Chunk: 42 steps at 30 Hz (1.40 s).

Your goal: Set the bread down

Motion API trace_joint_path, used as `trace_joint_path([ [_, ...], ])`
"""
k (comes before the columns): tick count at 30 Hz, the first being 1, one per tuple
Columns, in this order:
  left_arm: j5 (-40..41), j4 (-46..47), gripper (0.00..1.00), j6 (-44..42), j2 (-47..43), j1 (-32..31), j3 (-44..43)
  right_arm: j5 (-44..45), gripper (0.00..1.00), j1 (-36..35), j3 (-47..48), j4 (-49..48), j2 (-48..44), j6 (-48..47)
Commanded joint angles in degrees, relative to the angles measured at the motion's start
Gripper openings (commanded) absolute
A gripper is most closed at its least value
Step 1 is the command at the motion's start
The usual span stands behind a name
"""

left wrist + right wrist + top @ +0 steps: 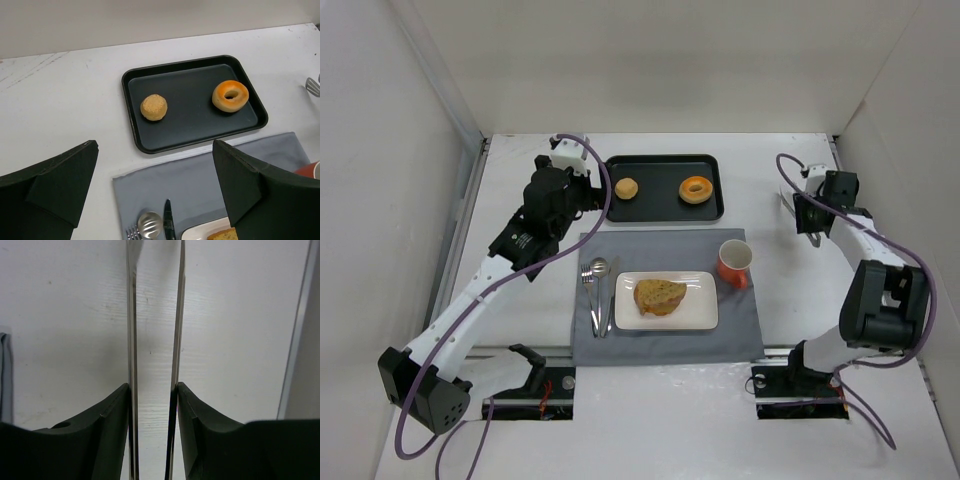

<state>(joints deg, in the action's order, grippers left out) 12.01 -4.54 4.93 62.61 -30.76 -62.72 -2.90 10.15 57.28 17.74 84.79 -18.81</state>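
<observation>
A golden-brown toasted bread slice (660, 297) lies on a white rectangular plate (705, 318) on the grey placemat; its corner shows in the left wrist view (223, 234). I cannot tell whether a second slice lies with it. My left gripper (582, 190) is open and empty, hovering at the left edge of the black tray; in its wrist view (155, 190) the jaws stand wide apart. My right gripper (811, 215) is at the far right of the table, shut on metal tongs (132, 315) whose two arms run between its fingers (152, 387).
A black tray (665, 210) at the back holds a small round bun (626, 187) and a glazed donut (696, 189). A red cup (734, 263) stands right of the plate. A fork, spoon (598, 268) and knife lie left of the plate. White walls enclose the table.
</observation>
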Motion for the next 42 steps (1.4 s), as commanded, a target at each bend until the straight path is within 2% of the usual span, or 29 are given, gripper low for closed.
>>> trace_joint_path([
  [1, -0.50, 2.78, 0.97, -0.53, -0.82, 0.00, -0.30, -5.01, 0.46, 1.88, 3.54, 0.27, 2.47, 0.79],
  [10, -0.50, 2.78, 0.97, -0.53, -0.82, 0.00, -0.30, -6.24, 0.52, 5.14, 8.90, 6.86, 12.84, -1.41],
  [16, -0.50, 2.78, 0.97, -0.53, -0.82, 0.00, -0.30, -6.95, 0.58, 6.28, 11.80, 10.47, 16.37, -3.34],
  [23, -0.50, 2.78, 0.97, -0.53, -0.82, 0.00, -0.30, -8.71, 0.83, 7.34, 11.20, 11.79, 17.34, -5.27],
  [25, -0.50, 2.78, 0.97, -0.53, -1.35, 0.00, -0.30, -10.28, 0.99, 7.86, 10.67, 12.66, 14.27, -6.59],
  [30, 0.03, 2.78, 0.97, -0.53, -1.35, 0.00, -0.30, -12.92, 0.99, 7.87, 10.14, 15.66, 2.68, -7.91],
  [34, 0.03, 2.78, 0.97, -0.53, -1.35, 0.00, -0.30, -16.35, 0.99, 7.87, 11.27, 18.21, -9.98, -8.18],
  [37, 0.03, 2.78, 0.98, -0.53, -1.35, 0.00, -0.30, -15.04, 0.99, 7.87, 9.44, 13.13, -15.87, -1.79],
  [40, 0.03, 2.78, 0.98, -0.53, -1.35, 0.00, -0.30, -8.72, 0.99, 7.87, 4.98, 2.94, -23.25, 12.35],
  [42, 0.03, 2.78, 0.98, -0.53, -1.35, 0.00, -0.30, -7.66, 0.99, 7.87, 2.33, -2.94, -28.09, 15.37],
])
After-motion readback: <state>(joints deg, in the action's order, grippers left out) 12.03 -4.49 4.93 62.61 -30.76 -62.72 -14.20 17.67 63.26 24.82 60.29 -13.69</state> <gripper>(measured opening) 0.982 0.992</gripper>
